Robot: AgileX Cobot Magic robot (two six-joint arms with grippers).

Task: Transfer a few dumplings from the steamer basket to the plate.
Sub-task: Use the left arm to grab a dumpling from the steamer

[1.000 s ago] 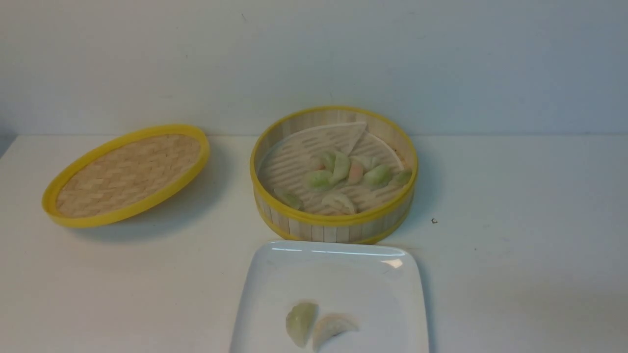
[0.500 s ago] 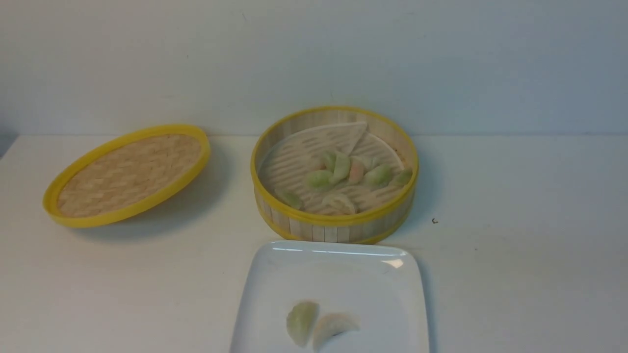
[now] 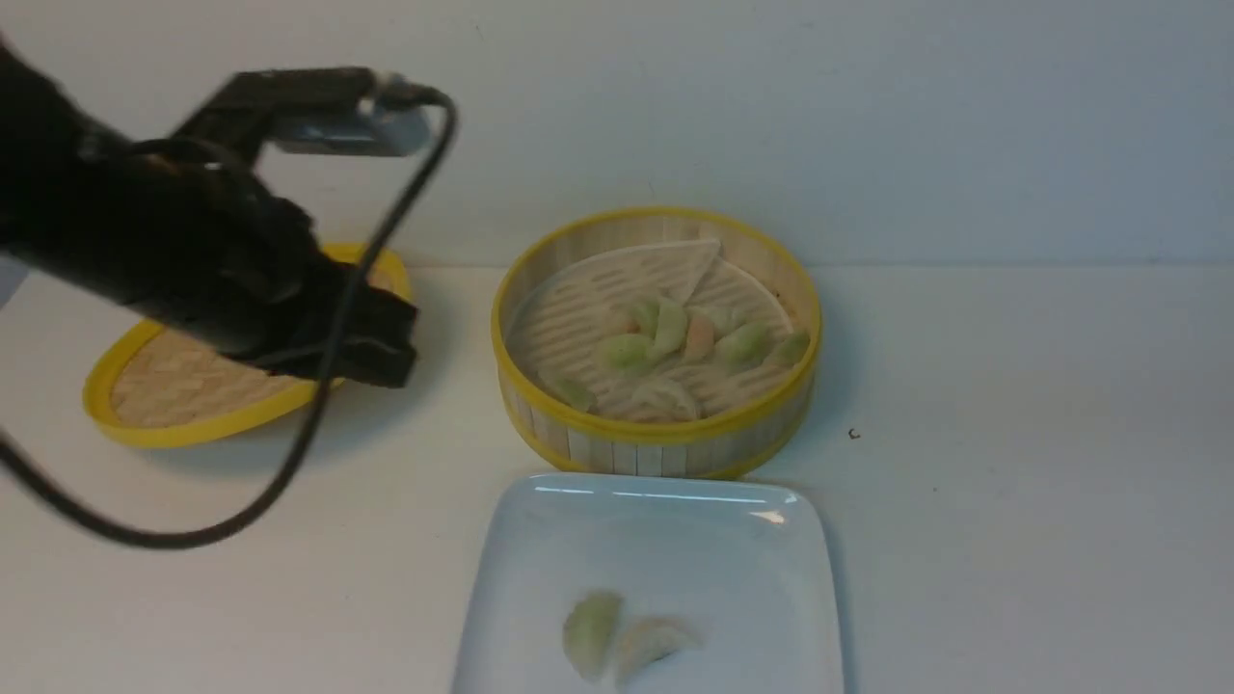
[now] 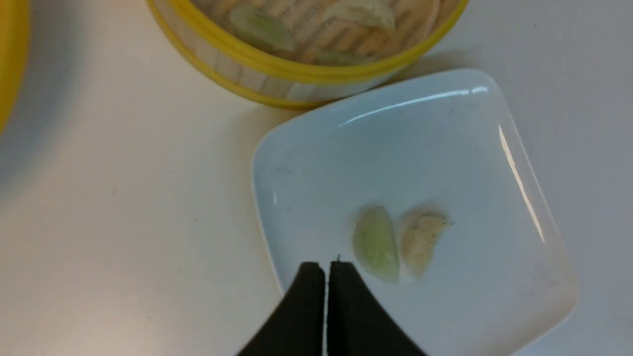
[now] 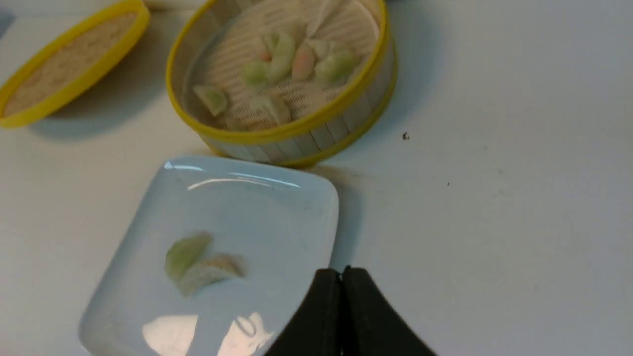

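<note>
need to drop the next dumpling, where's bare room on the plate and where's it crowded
Free: the half of the plate bordering the steamer basket, and its right side; also the table right of both. Crowded: the plate's near middle, where two dumplings touch, and the basket's middle cluster of dumplings.
</note>
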